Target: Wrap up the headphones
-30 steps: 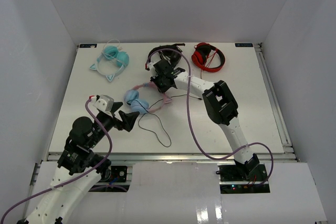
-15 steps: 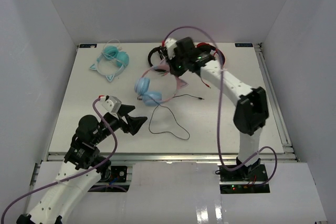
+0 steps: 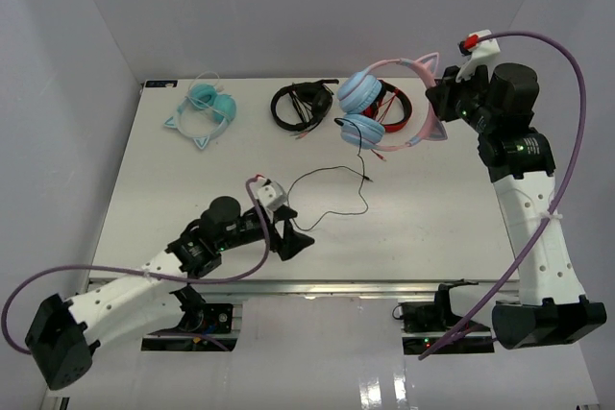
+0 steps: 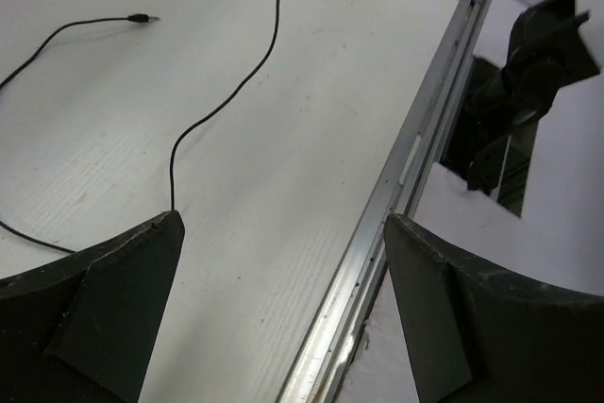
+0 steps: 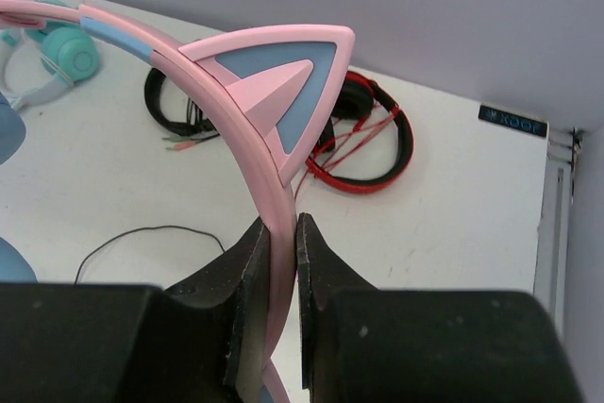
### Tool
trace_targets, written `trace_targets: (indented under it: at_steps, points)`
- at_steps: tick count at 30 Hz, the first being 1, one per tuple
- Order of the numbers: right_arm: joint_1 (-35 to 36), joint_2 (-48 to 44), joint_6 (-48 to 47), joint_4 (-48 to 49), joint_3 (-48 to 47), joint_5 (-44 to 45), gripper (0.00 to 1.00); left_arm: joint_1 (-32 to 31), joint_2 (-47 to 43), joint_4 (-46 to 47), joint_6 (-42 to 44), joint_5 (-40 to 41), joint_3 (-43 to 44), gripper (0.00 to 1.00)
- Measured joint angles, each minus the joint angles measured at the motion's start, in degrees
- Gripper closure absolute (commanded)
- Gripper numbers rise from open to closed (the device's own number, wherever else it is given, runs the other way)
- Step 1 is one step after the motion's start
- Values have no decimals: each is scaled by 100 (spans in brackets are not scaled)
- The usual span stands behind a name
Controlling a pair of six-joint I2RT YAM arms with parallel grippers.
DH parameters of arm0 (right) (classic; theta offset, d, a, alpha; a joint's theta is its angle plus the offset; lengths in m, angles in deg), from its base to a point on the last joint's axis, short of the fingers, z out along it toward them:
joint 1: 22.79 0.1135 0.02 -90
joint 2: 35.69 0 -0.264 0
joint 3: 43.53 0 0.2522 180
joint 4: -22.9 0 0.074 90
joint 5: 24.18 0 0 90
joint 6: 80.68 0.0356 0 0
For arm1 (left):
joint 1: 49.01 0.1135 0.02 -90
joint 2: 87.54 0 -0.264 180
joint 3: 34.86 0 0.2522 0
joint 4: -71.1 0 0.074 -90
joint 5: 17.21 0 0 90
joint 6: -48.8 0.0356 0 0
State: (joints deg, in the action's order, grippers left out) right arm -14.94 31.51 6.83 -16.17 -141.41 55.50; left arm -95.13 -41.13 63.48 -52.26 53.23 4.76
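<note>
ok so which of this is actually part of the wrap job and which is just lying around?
In the job: the headphones, pink band pinched in the right hand; their black cable; the open left hand near it.
Lying about: teal cat-eared pair; black pair; red pair.

The headphones [image 3: 357, 93] have a pink band, 2 light blue cups and a black cable [image 4: 173, 181]. The table [image 3: 192, 189] is white.

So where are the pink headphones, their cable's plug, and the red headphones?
pink headphones [image 5: 276, 82], right wrist view, on the cat ear.
cable plug [image 4: 141, 18], left wrist view, on the plug tip.
red headphones [image 5: 407, 146], right wrist view, on the band.
</note>
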Motion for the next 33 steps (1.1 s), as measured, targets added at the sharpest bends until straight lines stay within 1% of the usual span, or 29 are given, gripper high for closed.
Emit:
trace_targets:
  at_steps: [3,6,10,15,18,20,21,22,23,25,27,28,30,33]
  points:
    - [-354,-60,42,-262,15,-58,92,-383,934,559,446,245,-27,2]
    - [-535,-153,62,-460,11,-115,92,-494,1610,1104,1059,281,-239,2]
    - [-560,-331,62,-606,11,-418,92,-533,2106,1514,1788,258,-450,2]
    - [-561,-554,96,-629,37,-935,92,-538,2696,1906,2656,322,-454,2]
    - [-561,-609,177,-587,137,-1244,92,-538,3226,2007,3062,419,-338,5]
    - [-561,-620,234,-572,242,-1439,92,-538,3657,2098,3256,511,-182,10]
    - [-561,-620,254,-559,306,-1527,92,-537,3867,2152,3323,565,-98,14]
    - [-562,-624,276,-545,375,-1602,92,-532,4070,2215,3357,599,8,20]
    - [-564,-628,304,-538,446,-1673,92,-520,4274,2304,3372,614,143,29]
    - [-564,-636,350,-519,568,-1795,92,-511,4607,2400,3405,686,439,52]
    - [-566,-659,371,-498,668,-1884,92,-486,4896,2480,3400,721,666,68]
    - [-566,-682,377,-480,712,-1922,92,-468,4992,2531,3373,747,721,80]
    - [-566,-761,379,-478,809,-1994,92,-432,5070,2589,3342,786,755,100]
    - [-566,-891,355,-480,885,-2074,92,-335,5093,2611,3274,781,749,100]
